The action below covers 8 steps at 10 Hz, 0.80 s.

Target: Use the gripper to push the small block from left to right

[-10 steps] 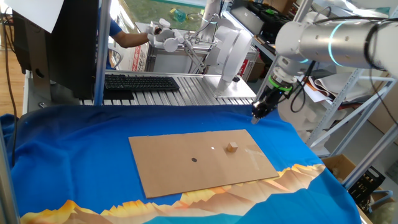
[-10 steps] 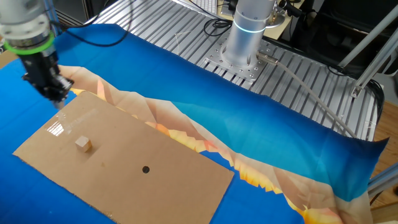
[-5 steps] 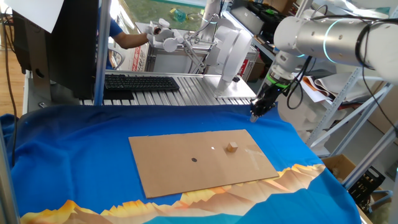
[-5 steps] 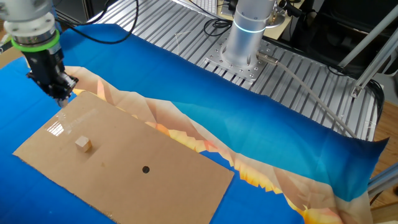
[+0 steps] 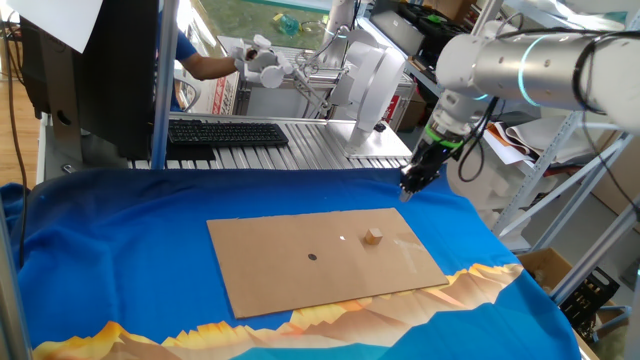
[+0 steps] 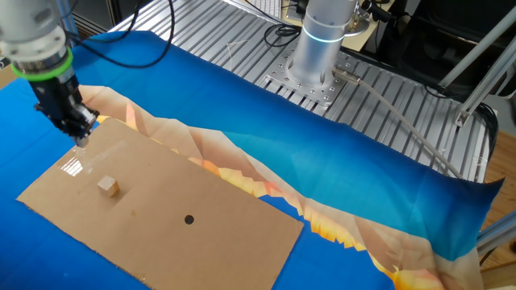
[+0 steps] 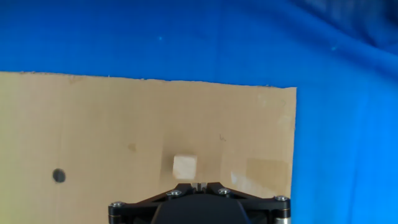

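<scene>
The small block (image 5: 373, 236) is a tiny tan cube on the brown cardboard sheet (image 5: 300, 270), right of the sheet's middle. It also shows in the other fixed view (image 6: 109, 187) and in the hand view (image 7: 185, 166). My gripper (image 5: 405, 190) is a black pointed tool under a green ring. It hangs above the cloth just past the sheet's far right corner, apart from the block. In the other fixed view the gripper (image 6: 79, 141) is over the sheet's corner. In the hand view the gripper (image 7: 199, 185) has its fingers pressed together, holding nothing.
A black dot (image 5: 312, 257) marks the sheet left of the block. A blue cloth (image 5: 120, 250) with orange edging covers the table. The arm's base (image 6: 322, 48) stands on a ribbed metal plate. A keyboard (image 5: 225, 132) lies behind the cloth.
The gripper has moved a little lower near the sheet's far right corner. The block has not moved.
</scene>
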Each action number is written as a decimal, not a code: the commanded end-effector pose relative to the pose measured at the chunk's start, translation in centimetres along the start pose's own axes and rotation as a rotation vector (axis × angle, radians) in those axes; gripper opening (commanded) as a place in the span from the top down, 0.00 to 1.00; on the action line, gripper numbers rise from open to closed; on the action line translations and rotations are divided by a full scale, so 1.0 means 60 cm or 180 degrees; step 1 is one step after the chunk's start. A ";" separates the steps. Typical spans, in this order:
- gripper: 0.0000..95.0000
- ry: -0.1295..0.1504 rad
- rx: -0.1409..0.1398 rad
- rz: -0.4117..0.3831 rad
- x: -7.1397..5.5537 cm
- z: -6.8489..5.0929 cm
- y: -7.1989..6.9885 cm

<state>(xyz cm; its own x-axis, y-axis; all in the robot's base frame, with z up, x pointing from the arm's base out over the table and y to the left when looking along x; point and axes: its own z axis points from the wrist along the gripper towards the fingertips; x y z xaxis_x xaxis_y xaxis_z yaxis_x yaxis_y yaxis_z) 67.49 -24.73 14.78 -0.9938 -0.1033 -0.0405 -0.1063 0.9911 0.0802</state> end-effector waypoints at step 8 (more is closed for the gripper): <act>1.00 0.0208 0.0263 -0.0002 0.006 -0.003 0.003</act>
<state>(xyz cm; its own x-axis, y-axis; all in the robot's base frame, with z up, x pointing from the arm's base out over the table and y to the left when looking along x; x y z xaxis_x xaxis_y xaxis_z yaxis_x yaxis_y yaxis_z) 67.15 -24.57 14.95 -0.9942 -0.1044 0.0251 -0.1043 0.9945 0.0056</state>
